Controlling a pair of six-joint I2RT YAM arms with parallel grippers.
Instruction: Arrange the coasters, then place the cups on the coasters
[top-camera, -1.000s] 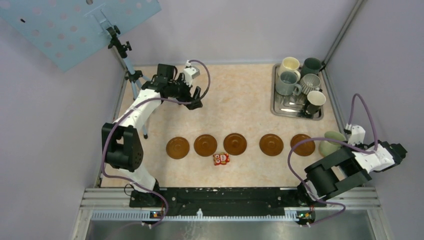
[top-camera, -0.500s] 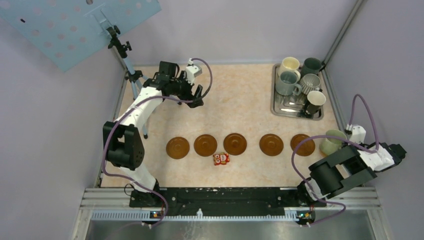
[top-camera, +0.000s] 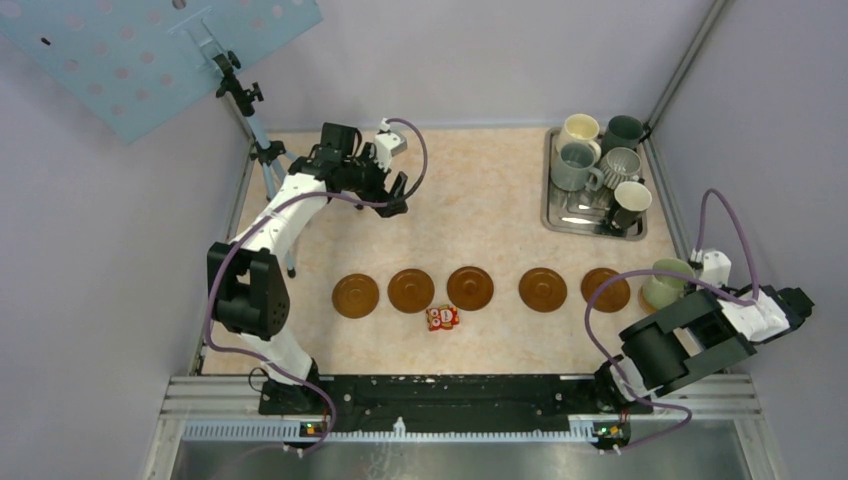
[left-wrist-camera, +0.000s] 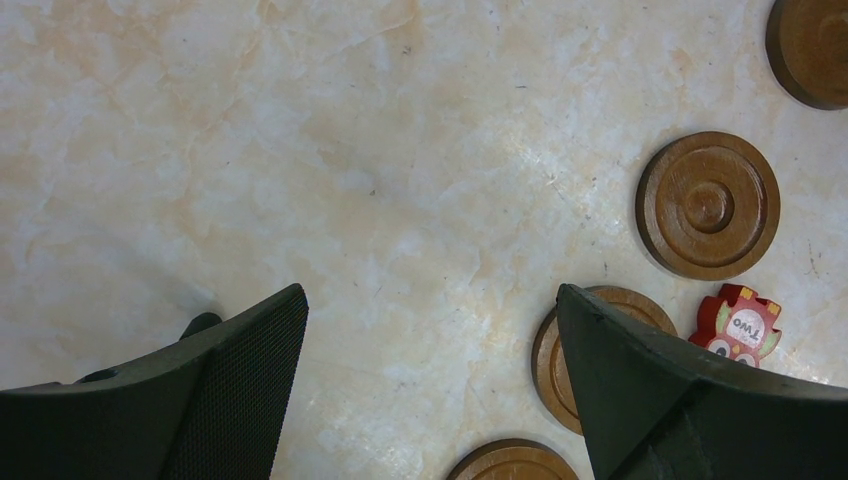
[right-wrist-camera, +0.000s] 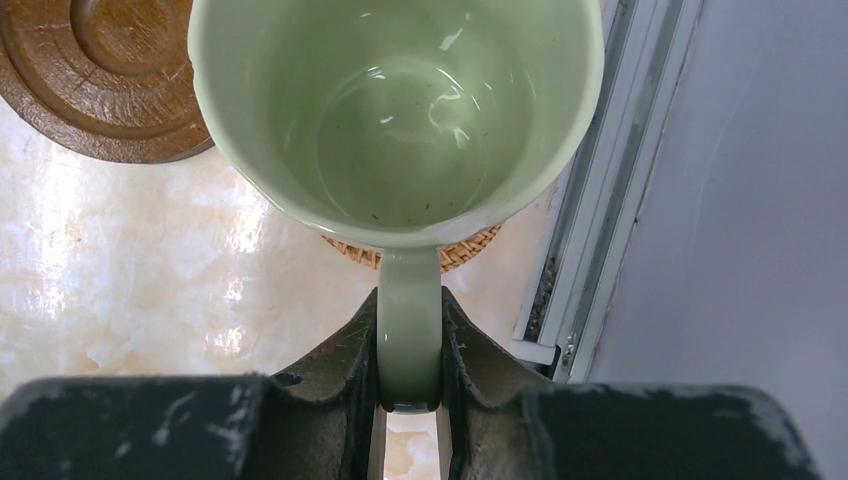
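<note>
My right fingers (right-wrist-camera: 352, 358) were pinched narrowly on the handle of the pale green mug (right-wrist-camera: 400, 120), one on each side of it, with the mug's mouth facing up and nothing inside. The mug was at the far right edge of the surface (top-camera: 480, 200), close to the side rail. It was just to the right of the last wooden coaster (right-wrist-camera: 95, 85) in the row. A bit of woven mat (right-wrist-camera: 455, 255) showed under the mug's near rim. I could not tell whether the mug was resting on that mat or hanging just above it.

My left fingers (left-wrist-camera: 235, 395) were spread wide and held nothing. They were over bare surface at the back left, well away from the mugs.

Five brown coasters (top-camera: 470, 287) lay in a line across the middle of the surface, all flat, with gaps between them. The gap between the third and fourth looked a little wider than the others. A small red-and-white owl-shaped block sat just in front of the row, between the second and third coaster from the left, touching neither.

At the back right corner stood a metal tray (top-camera: 590, 222) with five mugs (top-camera: 620, 165) bunched together on it: one cream, one dark green, one blue-grey, one ribbed grey and one with a dark outside.
</note>
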